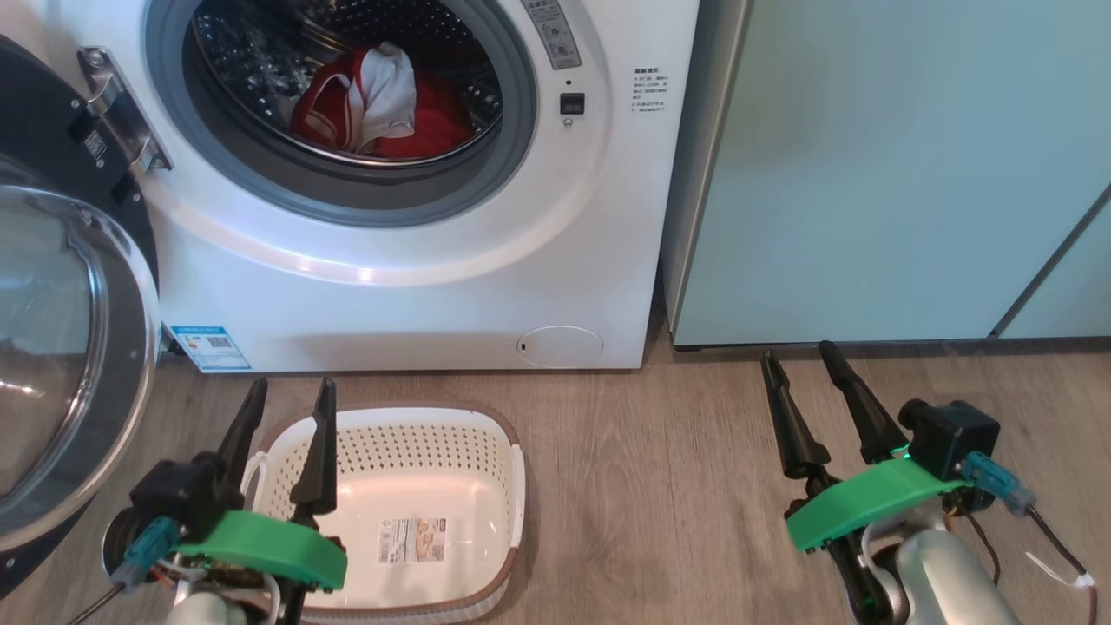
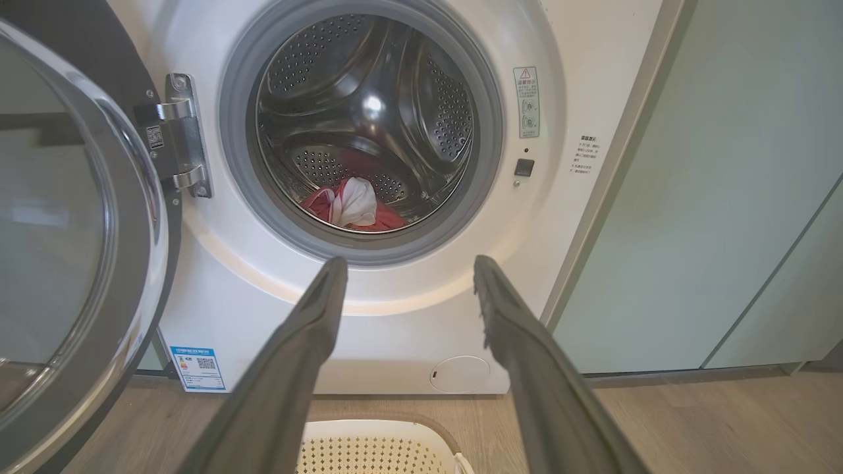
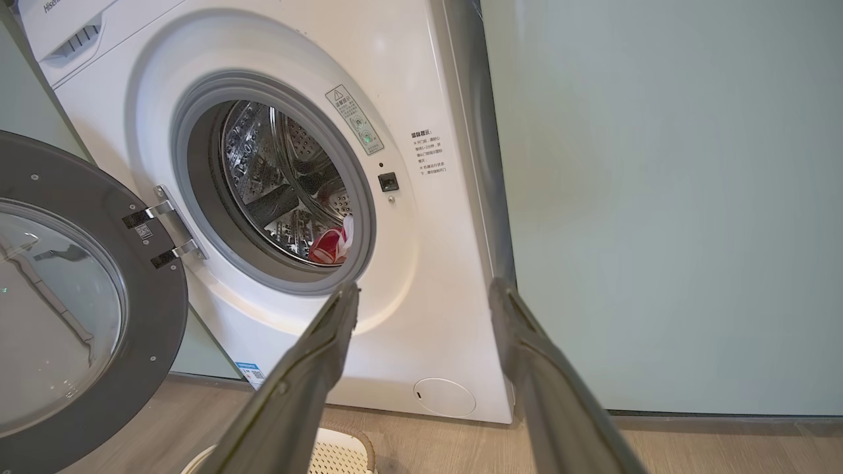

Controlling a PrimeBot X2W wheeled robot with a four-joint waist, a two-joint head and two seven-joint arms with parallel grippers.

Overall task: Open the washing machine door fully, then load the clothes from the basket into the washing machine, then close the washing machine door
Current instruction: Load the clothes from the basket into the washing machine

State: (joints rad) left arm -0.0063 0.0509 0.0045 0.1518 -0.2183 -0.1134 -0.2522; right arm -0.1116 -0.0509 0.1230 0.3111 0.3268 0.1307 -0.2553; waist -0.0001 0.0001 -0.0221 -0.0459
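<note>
Head view.
- Washing machine (image 1: 417,286): white front-loader standing on a wood-look floor (image 1: 660,486), with a pale teal cabinet (image 1: 885,174) just beside it on the right.
- Door (image 1: 95,382): stands open at the left, hung on a metal hinge (image 1: 117,108), with its glass bowl facing the camera.
- Clothes (image 1: 382,108): a red and white bundle lying at the bottom of the steel drum (image 1: 260,52), behind the grey seal.
- Basket (image 1: 408,451): on the floor in front of the machine; its white bottom bears a paper label (image 1: 412,538).
- Left end effector (image 1: 292,384): fingers spread and holding nothing, showing over the basket's left rim. The clothes are well apart from it, up inside the drum.
- Right end effector (image 1: 797,351): fingers spread and holding nothing, over the floor in front of the cabinet. It is well apart from both the basket and the clothes.

Left wrist view.
- The two fingers stand apart and point at the machine's front, below the drum opening.
- The clothes lie beyond and above the fingertips, between them in line and deep in the drum.
- The open door is at the left, and the basket's rim is at the bottom edge between the fingers.

Right wrist view.
- The fingers are spread, with the left one over the machine's lower front and the right one at the machine's corner beside the cabinet.
- The clothes show red and white just above the left fingertip, inside the drum and apart from it.
- The door hangs open at the left.
- A little of the basket shows at the bottom edge.
</note>
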